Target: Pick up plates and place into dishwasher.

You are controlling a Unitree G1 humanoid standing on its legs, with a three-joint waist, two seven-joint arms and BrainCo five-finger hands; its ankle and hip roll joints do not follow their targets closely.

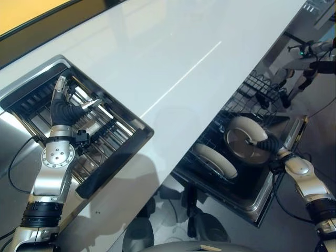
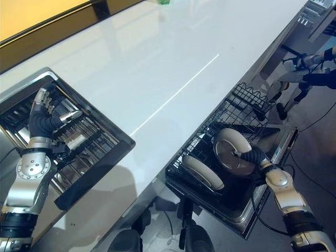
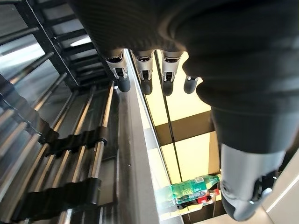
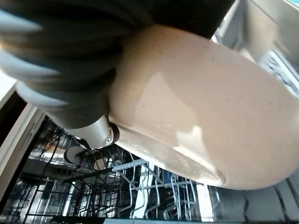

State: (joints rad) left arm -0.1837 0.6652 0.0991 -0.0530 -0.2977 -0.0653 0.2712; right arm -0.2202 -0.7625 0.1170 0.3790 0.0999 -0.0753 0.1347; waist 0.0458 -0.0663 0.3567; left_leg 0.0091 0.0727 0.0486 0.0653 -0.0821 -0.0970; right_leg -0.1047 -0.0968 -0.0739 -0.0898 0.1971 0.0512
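Right hand (image 1: 269, 144) grips round cream ceramic plate (image 1: 244, 140) over black wire dishwasher rack (image 2: 210, 149); second cream plate (image 1: 215, 160) already racked; left hand (image 1: 65, 107) relaxed open, idle

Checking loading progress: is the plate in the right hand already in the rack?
Not yet: the right hand holds the plate above the rack.

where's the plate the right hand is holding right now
The round beige plate is in the right hand, held over the open dishwasher's wire rack at the eye views' right side, beside a second beige plate already standing in that rack.
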